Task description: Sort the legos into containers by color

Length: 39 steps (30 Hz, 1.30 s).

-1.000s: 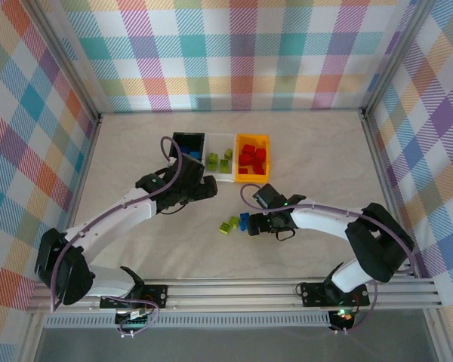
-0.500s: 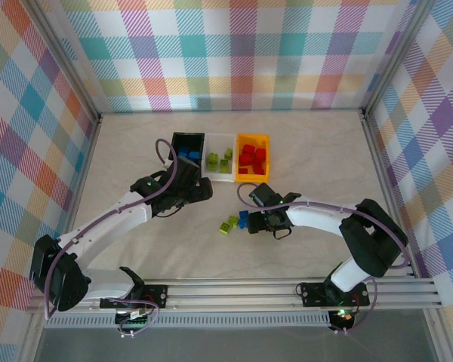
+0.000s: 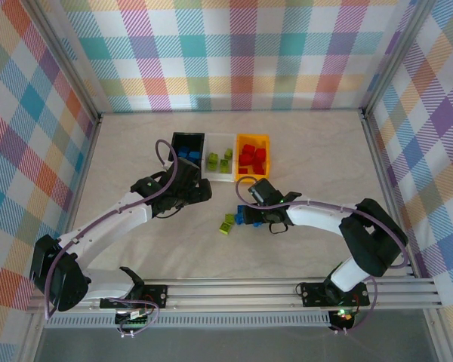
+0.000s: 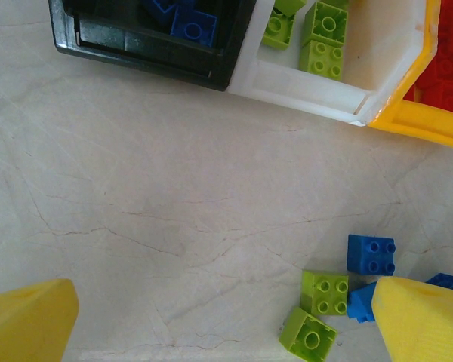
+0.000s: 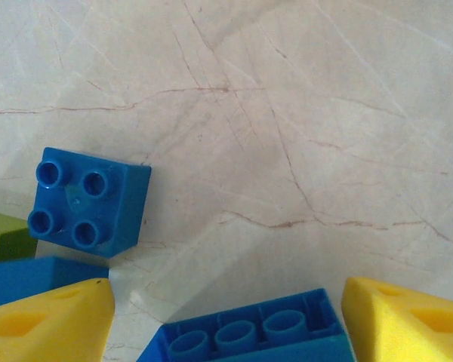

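Two-arm sorting station, seen from above and from each wrist. Three bins stand side by side at the far middle of the desk [image 3: 325,151]: the black bin [image 4: 136,56] with blue bricks [image 4: 195,23] inside, the clear bin [image 4: 302,84] with lime-green bricks [image 4: 323,38] inside, and the orange bin [image 3: 268,154] with red bricks [image 3: 251,158] inside. A small cluster of unsorted bricks lies on the desk just in front of the clear and orange bins. It comprises a square blue brick [image 5: 90,202] with four studs up, an upper green brick [image 4: 325,292] touching a lower green brick [image 4: 308,339], a half-hidden blue brick [image 5: 38,270] and a longer blue brick [image 5: 249,335]. The left arm [image 3: 121,219] reaches to a spot near the front of the black and clear bins. The left fingers [image 4: 30,324] are spread fully apart with bare desk between them, well clear of the cluster. The right arm [image 3: 317,215] reaches in from the right to the cluster. The right fingers [image 5: 49,324] stand spread on either side of the longer blue brick. A strip of desk shows between one finger and the brick, so the brick lies on the desk and is not pinched.
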Tool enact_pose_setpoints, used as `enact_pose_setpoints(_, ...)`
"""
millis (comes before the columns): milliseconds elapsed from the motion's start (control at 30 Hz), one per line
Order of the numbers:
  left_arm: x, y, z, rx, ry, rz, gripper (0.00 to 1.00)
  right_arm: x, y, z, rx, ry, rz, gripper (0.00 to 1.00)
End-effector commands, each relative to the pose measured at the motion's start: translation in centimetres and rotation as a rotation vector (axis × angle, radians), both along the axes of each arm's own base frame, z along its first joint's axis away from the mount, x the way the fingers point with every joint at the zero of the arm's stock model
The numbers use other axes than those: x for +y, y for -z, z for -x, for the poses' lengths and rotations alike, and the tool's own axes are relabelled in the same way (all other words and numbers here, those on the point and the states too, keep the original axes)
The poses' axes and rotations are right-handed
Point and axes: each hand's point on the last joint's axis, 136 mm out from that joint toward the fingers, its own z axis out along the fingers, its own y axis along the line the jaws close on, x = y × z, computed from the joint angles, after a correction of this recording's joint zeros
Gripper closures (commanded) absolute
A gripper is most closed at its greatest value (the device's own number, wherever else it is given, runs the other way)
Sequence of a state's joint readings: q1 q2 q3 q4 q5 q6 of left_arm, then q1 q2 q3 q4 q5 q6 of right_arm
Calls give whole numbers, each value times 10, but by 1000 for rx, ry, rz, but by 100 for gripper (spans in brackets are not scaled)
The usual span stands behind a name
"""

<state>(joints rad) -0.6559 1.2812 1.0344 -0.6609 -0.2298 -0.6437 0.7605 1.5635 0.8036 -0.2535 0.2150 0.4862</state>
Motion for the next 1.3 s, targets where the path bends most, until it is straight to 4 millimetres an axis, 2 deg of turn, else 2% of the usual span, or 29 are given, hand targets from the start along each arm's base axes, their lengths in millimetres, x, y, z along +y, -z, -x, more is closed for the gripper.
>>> enact_pose_setpoints(0, 12, 3, 5, 11, -34, -21, 0, 4, -3, -9, -19, 5, 7, 22)
enact_pose_setpoints(300, 15, 7, 7, 17, -38, -24, 0, -16, 0, 16, 49, -9, 52, 19)
enact_pose_setpoints(400, 15, 9, 7, 21, -41, -22, 0, -14, 1, 19, 53, -30, 37, 22)
enact_pose_setpoints(533, 15, 9, 6, 25, -41, -21, 0, -8, 3, 18, 55, -39, 12, 32)
enact_pose_setpoints(833, 19, 11, 9, 34, -44, -34, 0, -5, 17, 23, 115, -46, 22, 23)
enact_pose_setpoints(967, 19, 12, 9, 35, -47, -31, 0, -5, 16, 21, 103, -44, 23, 26)
enact_pose_setpoints(1133, 21, 12, 9, 39, -50, -37, 0, 0, 2, 16, 68, -62, 7, 39)
enact_pose_setpoints(1267, 32, 9, 15, 31, -66, -63, 0, 13, -35, 9, 10, -115, -48, 44)
